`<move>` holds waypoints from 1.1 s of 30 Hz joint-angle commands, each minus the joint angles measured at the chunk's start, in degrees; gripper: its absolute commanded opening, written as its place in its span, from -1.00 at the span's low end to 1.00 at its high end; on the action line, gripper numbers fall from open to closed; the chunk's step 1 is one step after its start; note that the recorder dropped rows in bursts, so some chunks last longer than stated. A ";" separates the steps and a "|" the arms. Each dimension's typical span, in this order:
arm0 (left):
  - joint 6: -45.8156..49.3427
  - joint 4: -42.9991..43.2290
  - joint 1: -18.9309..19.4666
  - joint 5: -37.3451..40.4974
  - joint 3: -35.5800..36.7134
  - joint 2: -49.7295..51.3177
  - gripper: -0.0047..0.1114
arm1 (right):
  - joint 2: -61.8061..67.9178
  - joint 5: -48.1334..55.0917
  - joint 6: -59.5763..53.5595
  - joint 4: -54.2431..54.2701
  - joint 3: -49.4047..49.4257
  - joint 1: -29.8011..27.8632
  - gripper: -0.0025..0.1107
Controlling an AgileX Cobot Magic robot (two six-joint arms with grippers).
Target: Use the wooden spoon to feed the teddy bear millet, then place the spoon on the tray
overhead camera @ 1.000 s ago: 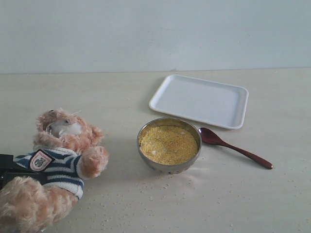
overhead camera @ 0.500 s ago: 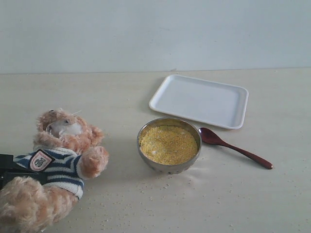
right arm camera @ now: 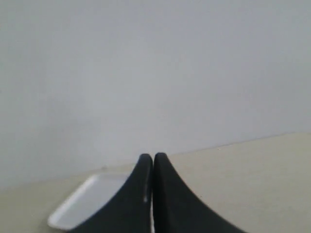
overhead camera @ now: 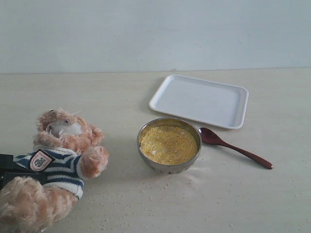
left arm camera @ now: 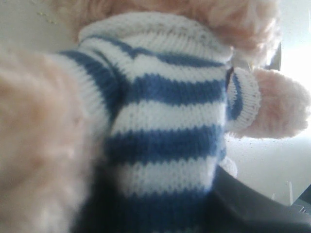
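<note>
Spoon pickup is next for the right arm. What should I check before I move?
1. Spoon free to grasp: ok. It lies flat on the table right of the bowl, and neither hand touches it.
2. Right hand open: not ok. Its fingers are shut together, and the spoon is not in the right wrist view.
3. Millet ready: ok. It fills the bowl, with loose grains on the table.
4. Bear held: ok, it seems. The left hand is at its striped torso.
5. Tray free for the spoon: ok. Nothing lies on it.
</note>
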 commanded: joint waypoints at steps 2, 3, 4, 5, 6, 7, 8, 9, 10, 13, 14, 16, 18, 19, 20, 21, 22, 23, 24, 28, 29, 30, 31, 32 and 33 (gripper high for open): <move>0.46 -0.48 0.16 0.76 0.27 -0.72 -0.83 | -0.24 -8.84 11.41 6.62 -0.07 -0.09 -0.96; 0.46 -0.48 0.16 0.76 0.27 -0.72 -0.83 | -0.24 -10.46 13.15 6.62 -0.07 -0.09 -0.96; 0.54 -0.48 0.16 0.76 0.27 -0.72 -0.83 | -0.24 -11.70 15.04 6.62 -0.07 -0.09 -0.96; 0.54 -0.48 0.16 0.76 0.27 -0.72 -0.83 | -0.24 -11.99 15.59 6.62 -0.07 -0.09 -0.96; 0.54 -0.48 0.16 0.76 0.27 -0.72 -0.83 | -0.24 -10.90 15.67 5.52 -0.07 -0.09 -0.96; 0.54 -0.48 0.16 0.76 0.27 -0.72 -0.83 | -0.24 -7.67 15.86 2.77 -1.74 -0.09 -0.96; 0.54 -0.48 0.16 0.76 0.27 -0.72 -0.83 | -0.24 -2.93 15.96 -0.63 -4.28 -0.09 -0.96; 0.51 -0.48 0.16 0.64 0.27 -0.72 -0.83 | 0.85 1.29 15.96 -3.31 -6.66 -0.09 -0.96; 0.51 -0.48 0.16 0.64 0.27 -0.72 -0.83 | 3.13 6.62 15.26 -6.01 -9.85 -0.09 -0.96; 0.51 -0.48 0.16 0.64 0.27 -0.72 -0.83 | 13.06 22.28 3.15 -6.83 -19.90 -0.09 -0.96; 0.51 -0.48 0.16 0.64 0.27 -0.72 -0.83 | 17.74 27.07 -3.62 -4.92 -23.56 -0.09 -0.96; 0.51 -0.48 0.16 0.64 0.27 -0.72 -0.83 | 28.92 34.59 -17.55 2.57 -30.47 -0.09 -0.96; 0.51 -0.48 0.16 0.64 0.27 -0.72 -0.83 | 37.14 39.79 -29.04 8.79 -36.26 0.19 -0.96; 0.51 -0.48 0.16 0.64 0.27 -0.72 -0.83 | 43.38 43.46 -33.16 10.20 -39.97 0.55 -0.96; 0.51 -0.48 0.16 0.64 0.27 -0.72 -0.83 | 47.58 45.91 -35.37 9.98 -42.39 0.55 -0.96; 0.51 -0.48 0.16 0.64 0.27 -0.72 -0.83 | 51.66 48.37 -36.08 8.68 -44.69 0.55 -0.96; 0.51 -0.48 0.16 0.64 0.27 -0.72 -0.83 | 57.54 49.80 -36.08 7.21 -47.76 0.55 -0.96; 0.51 -0.48 0.16 0.64 0.27 -0.72 -0.83 | 61.26 50.18 -36.08 6.95 -49.53 0.55 -0.96; 0.51 -0.48 0.16 0.64 0.27 -0.72 -0.83 | 65.69 50.30 -36.36 6.77 -51.48 0.55 -0.96; 0.51 -0.48 0.16 0.64 0.27 -0.72 -0.83 | 82.33 53.79 -38.24 6.58 -57.41 0.55 -0.61; 0.51 -0.48 0.16 0.64 0.27 -0.72 -0.83 | 84.67 53.96 -38.24 6.70 -57.66 0.55 -0.44; 0.51 -0.48 0.16 0.64 0.27 -0.72 -0.83 | 88.00 53.30 -38.24 6.93 -57.89 0.55 -0.10; 0.51 -0.48 0.16 0.64 0.27 -0.72 -0.83 | 89.37 52.04 -38.39 7.17 -57.89 0.55 0.07; 0.51 -0.48 0.16 0.64 0.27 -0.72 -0.83 | 91.43 50.51 -40.73 7.07 -58.03 1.19 0.20; 0.51 -0.48 0.16 0.64 0.27 -0.72 -0.83 | 92.23 49.95 -42.95 6.96 -58.02 1.95 0.18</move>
